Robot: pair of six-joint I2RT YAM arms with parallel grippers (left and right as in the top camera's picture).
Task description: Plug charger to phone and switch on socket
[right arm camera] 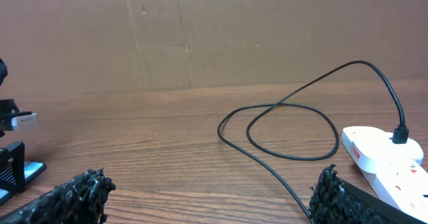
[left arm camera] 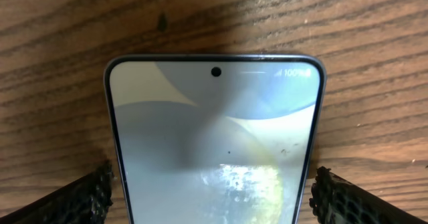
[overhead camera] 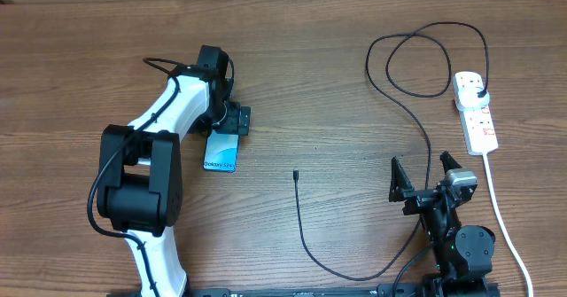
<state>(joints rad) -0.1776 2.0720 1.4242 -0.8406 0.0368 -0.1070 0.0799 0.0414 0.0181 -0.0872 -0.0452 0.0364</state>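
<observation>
The phone (overhead camera: 221, 152) lies flat on the wooden table, its light blue screen up. My left gripper (overhead camera: 227, 128) is lowered over the phone's far end and stands open. In the left wrist view the phone (left arm camera: 214, 137) fills the space between the two fingers, with a thin gap on each side. The charger's connector tip (overhead camera: 295, 175) lies loose on the table right of the phone. Its black cable (overhead camera: 416, 111) loops back to a plug (overhead camera: 478, 91) sitting in the white socket (overhead camera: 478, 124). My right gripper (overhead camera: 423, 173) is open near the cable, holding nothing.
The socket's thick white cord (overhead camera: 500, 217) runs down the right side to the front edge. In the right wrist view the charger cable (right arm camera: 294, 110) coils ahead, the socket (right arm camera: 381, 160) lies at the right, and a cardboard wall (right arm camera: 214, 30) backs the table.
</observation>
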